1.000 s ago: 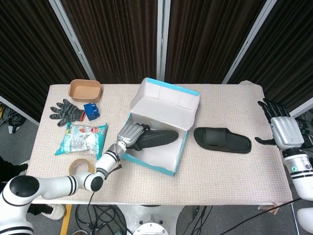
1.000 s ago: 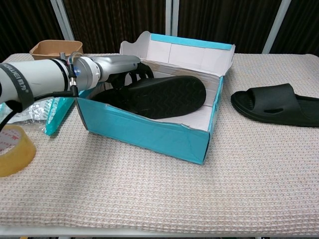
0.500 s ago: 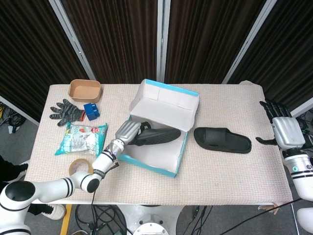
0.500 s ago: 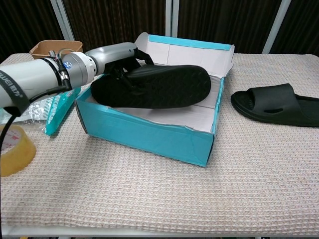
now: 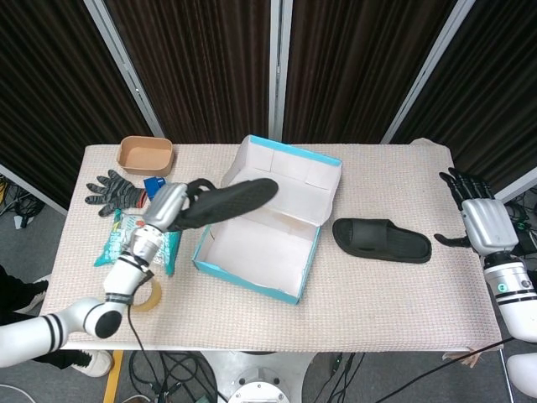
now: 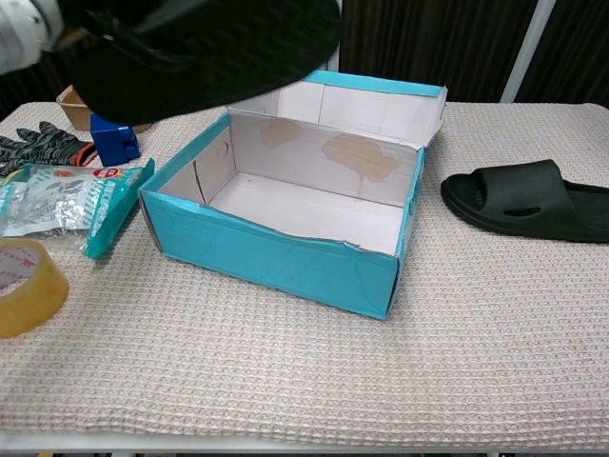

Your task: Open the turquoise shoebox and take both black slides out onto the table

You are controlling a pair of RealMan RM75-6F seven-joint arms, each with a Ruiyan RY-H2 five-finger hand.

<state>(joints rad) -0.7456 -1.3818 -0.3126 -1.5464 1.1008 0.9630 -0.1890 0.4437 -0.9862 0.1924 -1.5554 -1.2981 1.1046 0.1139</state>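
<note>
The left hand grasped one black slide by the strap at its toe end, holding it in the air above the near-left corner of the turquoise shoebox; its ribbed sole faced the chest camera. The box stood open, lid back, its white inside stained brown and bare. The other black slide lay on the table just right of the box, strap up. The right hand hung well apart, fingers spread, holding nothing. No writing was legible on the box.
</note>
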